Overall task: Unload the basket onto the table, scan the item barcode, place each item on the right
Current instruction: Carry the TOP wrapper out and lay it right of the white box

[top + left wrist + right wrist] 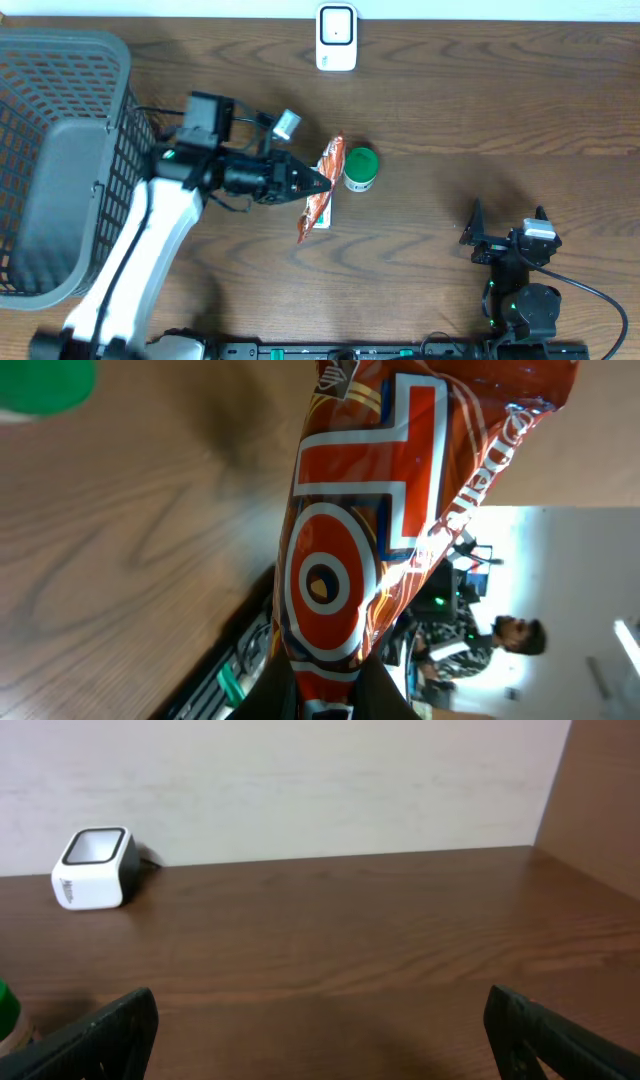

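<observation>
An orange snack packet (322, 188) with white and blue print hangs high above the table's middle, pinched at its edge by my left gripper (322, 183), which is shut on it. In the left wrist view the packet (360, 530) fills the frame and runs down between the two dark fingers (275, 695). No barcode shows on its visible face. The white barcode scanner (336, 37) stands at the table's far edge, also seen as a small white box (93, 868) in the right wrist view. My right gripper (508, 225) rests open at the front right, nothing between its fingers.
A green-lidded white jar (360, 169) stands just right of the packet. A large grey wire basket (50, 130) fills the left side. A person and equipment (470, 630) show beyond the table edge in the left wrist view.
</observation>
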Controlling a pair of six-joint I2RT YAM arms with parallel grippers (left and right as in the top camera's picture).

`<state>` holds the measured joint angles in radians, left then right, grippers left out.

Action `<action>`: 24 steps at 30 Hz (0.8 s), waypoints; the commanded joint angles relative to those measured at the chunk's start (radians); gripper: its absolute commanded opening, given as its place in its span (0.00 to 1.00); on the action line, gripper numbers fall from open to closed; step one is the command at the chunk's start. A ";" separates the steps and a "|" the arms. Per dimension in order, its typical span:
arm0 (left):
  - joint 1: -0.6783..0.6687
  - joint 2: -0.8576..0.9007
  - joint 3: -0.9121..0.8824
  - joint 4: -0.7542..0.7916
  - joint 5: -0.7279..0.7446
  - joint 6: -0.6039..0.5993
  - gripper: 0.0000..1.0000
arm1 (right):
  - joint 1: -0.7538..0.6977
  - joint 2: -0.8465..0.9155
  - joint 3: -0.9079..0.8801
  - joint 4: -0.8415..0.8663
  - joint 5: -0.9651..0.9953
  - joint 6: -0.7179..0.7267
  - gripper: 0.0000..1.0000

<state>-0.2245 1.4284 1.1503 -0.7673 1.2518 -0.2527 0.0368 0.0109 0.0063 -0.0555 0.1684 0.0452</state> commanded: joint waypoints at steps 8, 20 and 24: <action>-0.002 0.312 -0.059 -0.002 0.243 0.265 0.08 | -0.005 -0.004 -0.001 -0.004 -0.002 0.010 0.99; -0.001 0.489 -0.074 0.018 0.320 0.356 0.08 | -0.005 -0.004 -0.001 -0.004 -0.002 0.010 0.99; 0.004 0.522 -0.074 0.027 0.320 0.357 0.08 | -0.005 -0.004 -0.001 -0.004 -0.002 0.010 0.99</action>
<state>-0.2253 1.9244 1.0737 -0.7475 1.5311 0.0795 0.0368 0.0109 0.0063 -0.0555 0.1684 0.0448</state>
